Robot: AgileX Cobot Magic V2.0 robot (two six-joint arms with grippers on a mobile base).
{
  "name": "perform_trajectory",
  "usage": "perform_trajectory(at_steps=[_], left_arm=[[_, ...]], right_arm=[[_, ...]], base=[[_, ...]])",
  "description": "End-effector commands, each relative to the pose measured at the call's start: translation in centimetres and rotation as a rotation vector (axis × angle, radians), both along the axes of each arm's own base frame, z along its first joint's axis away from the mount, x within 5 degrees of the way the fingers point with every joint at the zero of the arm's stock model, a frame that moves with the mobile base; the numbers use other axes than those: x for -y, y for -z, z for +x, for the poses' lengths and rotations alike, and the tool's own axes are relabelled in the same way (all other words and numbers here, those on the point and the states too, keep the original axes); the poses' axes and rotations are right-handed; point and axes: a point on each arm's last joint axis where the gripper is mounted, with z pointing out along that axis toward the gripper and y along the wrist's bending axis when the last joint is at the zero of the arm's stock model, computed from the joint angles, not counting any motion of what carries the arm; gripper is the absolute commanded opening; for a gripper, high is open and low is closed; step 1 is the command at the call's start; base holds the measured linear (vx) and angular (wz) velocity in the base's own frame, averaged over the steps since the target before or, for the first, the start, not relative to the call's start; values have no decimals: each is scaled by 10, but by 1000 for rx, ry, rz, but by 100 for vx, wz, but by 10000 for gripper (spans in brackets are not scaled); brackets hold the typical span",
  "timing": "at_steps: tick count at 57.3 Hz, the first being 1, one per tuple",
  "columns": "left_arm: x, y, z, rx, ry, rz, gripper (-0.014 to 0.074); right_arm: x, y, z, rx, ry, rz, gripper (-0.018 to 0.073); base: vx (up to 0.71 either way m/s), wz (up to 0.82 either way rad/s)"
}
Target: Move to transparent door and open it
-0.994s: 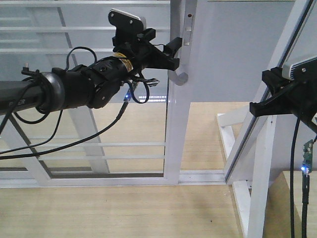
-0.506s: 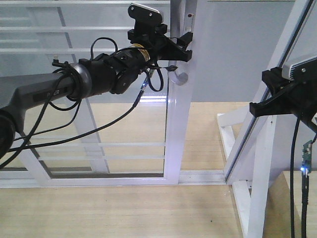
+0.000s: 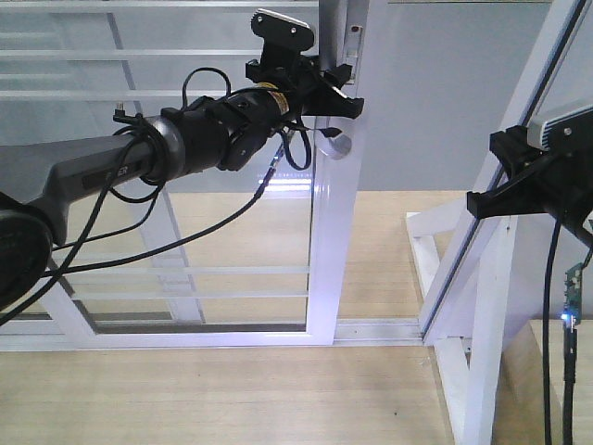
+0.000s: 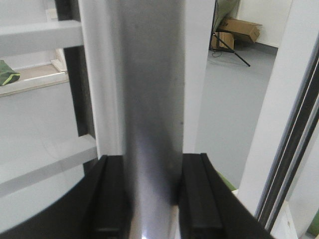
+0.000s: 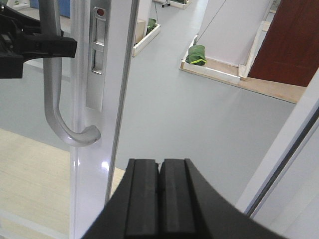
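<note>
Grey floor [image 5: 199, 114] behind, left gripper [image 4: 152, 194] clamps door handle [image 4: 149, 89], top cropped.

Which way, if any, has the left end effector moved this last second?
Yes, the left end effector went right and slightly down toward the door frame, onto the handle.

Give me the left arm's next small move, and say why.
Probably pull sideways toward the robot's left, sliding the transparent door along its track. The left gripper has its pads against both sides of the grey handle, so the grasp looks set.
</note>
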Motion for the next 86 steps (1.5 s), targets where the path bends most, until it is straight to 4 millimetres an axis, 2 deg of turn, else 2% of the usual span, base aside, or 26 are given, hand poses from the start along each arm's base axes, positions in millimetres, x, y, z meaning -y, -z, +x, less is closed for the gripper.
perform_trajectory(at_steps=[1, 15, 29, 37, 53, 64, 86], left_arm=[[-2, -57, -6, 144, 9, -122, -10], [-11, -63, -5, 116, -15, -79, -6], [-40, -68, 7, 70, -88, -39, -6], [-49, -74, 8, 55, -110, -27, -6], [-75, -97, 9, 67, -163, -15, -6], [-96, -105, 13, 68, -207, -7, -4], [-126, -104, 23, 34, -277, 26, -4]], right_arm=[[0, -21, 1, 129, -12, 25, -6], [0, -21, 1, 128, -13, 24, -6], [0, -21, 1, 129, -13, 24, -6], [0, -21, 1, 130, -13, 23, -6], [0, -21, 1, 130, -13, 23, -6], [0, -21, 1, 129, -13, 24, -6], [0, -21, 1, 129, -13, 24, -6]], base=[[0, 0], [0, 0], [0, 0], [0, 0], [0, 0], [0, 0], [0, 0]])
